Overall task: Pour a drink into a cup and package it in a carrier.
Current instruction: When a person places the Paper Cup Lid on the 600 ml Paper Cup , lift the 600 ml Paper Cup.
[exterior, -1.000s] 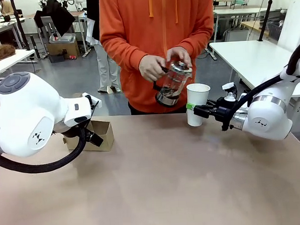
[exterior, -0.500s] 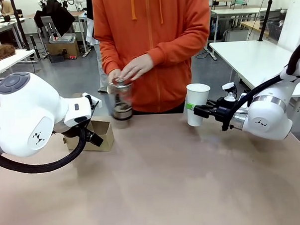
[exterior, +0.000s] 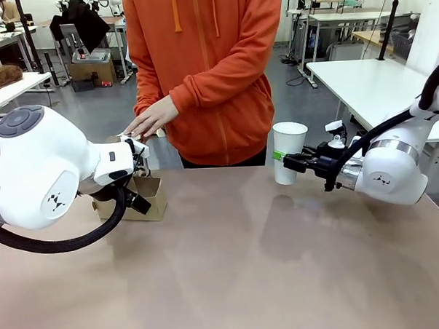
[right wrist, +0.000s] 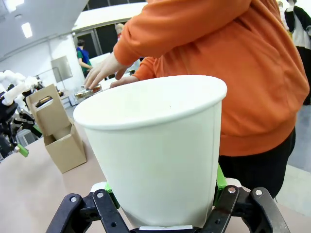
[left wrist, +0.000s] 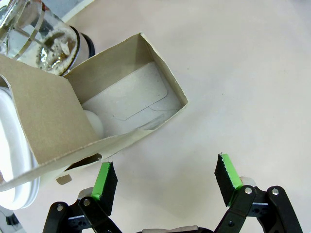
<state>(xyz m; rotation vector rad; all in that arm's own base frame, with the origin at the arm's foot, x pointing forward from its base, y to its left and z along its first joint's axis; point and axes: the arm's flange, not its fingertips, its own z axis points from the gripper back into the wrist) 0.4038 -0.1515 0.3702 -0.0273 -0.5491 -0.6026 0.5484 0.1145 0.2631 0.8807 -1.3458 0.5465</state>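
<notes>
Looking first at my right gripper (exterior: 280, 156), I found it clamped on the cup (exterior: 289, 139), with a green pad pressed to each side of its lower wall. The cup stood upright near the table's (exterior: 232, 280) far edge, and I could see into its open top from the wrist camera.

My left gripper (left wrist: 166, 172) had its jaws wide apart with only bare table between them. The carrier (left wrist: 163, 73) lay just beyond the fingertips and off to one side, its near corner close to one pad (left wrist: 105, 175). I could not tell whether they touched. Its open compartment faced the wrist camera, and the handle panel stood upright beside it.

Past the carrier's far corner sat the carafe (left wrist: 46, 36), brownish traces on its glass. The person's hand (exterior: 153, 118) rested over its top. The cup and carrier were well apart, on opposite sides of the table.
</notes>
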